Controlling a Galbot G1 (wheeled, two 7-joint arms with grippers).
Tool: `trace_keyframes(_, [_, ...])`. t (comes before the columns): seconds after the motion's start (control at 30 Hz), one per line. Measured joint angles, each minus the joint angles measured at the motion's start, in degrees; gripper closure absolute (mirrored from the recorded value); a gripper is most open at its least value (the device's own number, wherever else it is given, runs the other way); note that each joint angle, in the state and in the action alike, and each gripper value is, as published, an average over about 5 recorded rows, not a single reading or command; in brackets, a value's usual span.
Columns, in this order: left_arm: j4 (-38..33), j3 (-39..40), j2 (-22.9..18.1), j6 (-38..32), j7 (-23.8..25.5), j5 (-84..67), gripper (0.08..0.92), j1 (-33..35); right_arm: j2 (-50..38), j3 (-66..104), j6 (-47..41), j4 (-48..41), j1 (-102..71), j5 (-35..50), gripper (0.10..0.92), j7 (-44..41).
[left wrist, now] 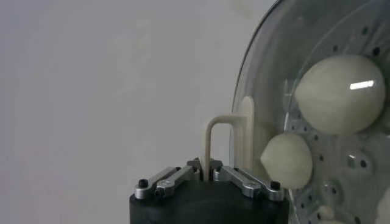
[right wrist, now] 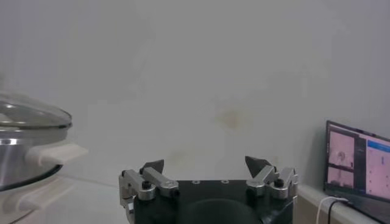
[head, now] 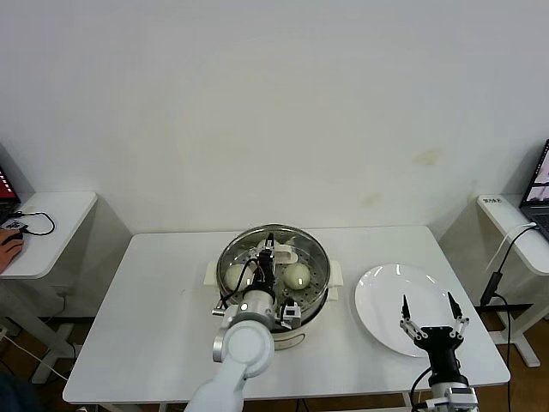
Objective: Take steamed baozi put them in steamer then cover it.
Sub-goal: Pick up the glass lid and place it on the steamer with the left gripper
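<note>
The steamer (head: 316, 302) stands at the table's middle on its white pot base. The clear glass cover (head: 300, 243) lies over it, level with its rim. My left gripper (head: 267, 254) is shut on the cover's cream bar handle (left wrist: 218, 135) from the side; in the left wrist view my left gripper (left wrist: 206, 173) pinches one leg of the handle. Steamed baozi (head: 297, 275) (head: 235, 275) show through the glass, and two baozi (left wrist: 340, 92) (left wrist: 286, 160) show in the left wrist view. My right gripper (head: 428, 311) is open and empty above the white plate (head: 378, 300).
The plate holds nothing. The right wrist view shows the covered steamer (right wrist: 21, 159) off to one side of my right gripper (right wrist: 206, 164), and a laptop screen (right wrist: 356, 159) on a side table. Side tables stand at both ends of the white table (head: 154, 326).
</note>
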Motion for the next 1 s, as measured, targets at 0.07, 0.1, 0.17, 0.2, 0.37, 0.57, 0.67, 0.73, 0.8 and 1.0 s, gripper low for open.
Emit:
trace_keyframes(0.07, [0.2,-0.1,-0.1,-0.1,-0.1,0.1,0.854,0.1,-0.1,0.0,0.0,0.0,0.0,0.0,0.202,0.0])
trace_keyframes(0.1, [0.3,-0.2,-0.1,-0.1,-0.1,0.2,0.854,0.2,-0.1,0.0,0.0,-0.1,0.0,0.1,0.202,0.0])
trace_keyframes(0.17, [0.3,-0.2,-0.2,-0.2,-0.2,0.2,0.854,0.4,-0.1,0.0,0.1,-0.1,0.0,0.1,0.203,0.0])
trace_keyframes(0.2, [0.4,-0.2,-0.3,-0.2,-0.2,0.3,0.854,0.5,-0.1,-0.1,0.1,-0.1,0.0,0.1,0.203,0.0])
trace_keyframes(0.37, [0.6,-0.3,-0.8,-0.2,-0.7,0.4,0.833,0.6,-0.2,-0.1,0.1,-0.1,-0.1,0.1,0.203,-0.1])
trace_keyframes(0.57, [0.3,-0.5,-0.8,-0.2,-1.0,0.0,0.676,0.8,-0.3,-0.2,0.0,0.0,-0.1,0.1,0.203,-0.2])
trace_keyframes(0.67, [-0.2,-0.4,-0.5,-0.2,-1.0,-0.4,0.589,1.1,-0.3,-0.2,0.0,0.0,-0.1,0.1,0.203,-0.2])
trace_keyframes(0.73, [-0.7,-0.3,-0.2,-0.2,-1.1,-0.7,0.529,1.4,-0.3,-0.3,0.0,0.0,-0.1,0.1,0.203,-0.2])
trace_keyframes(0.8, [-1.4,-0.2,0.1,-0.3,-1.2,-1.0,0.477,1.8,-0.3,-0.3,-0.1,0.0,-0.1,0.0,0.203,-0.2])
trace_keyframes(1.0, [-4.1,0.0,1.7,-0.7,-1.3,-2.2,0.304,3.5,-0.3,-0.4,-0.1,0.2,-0.4,0.0,0.203,-0.2])
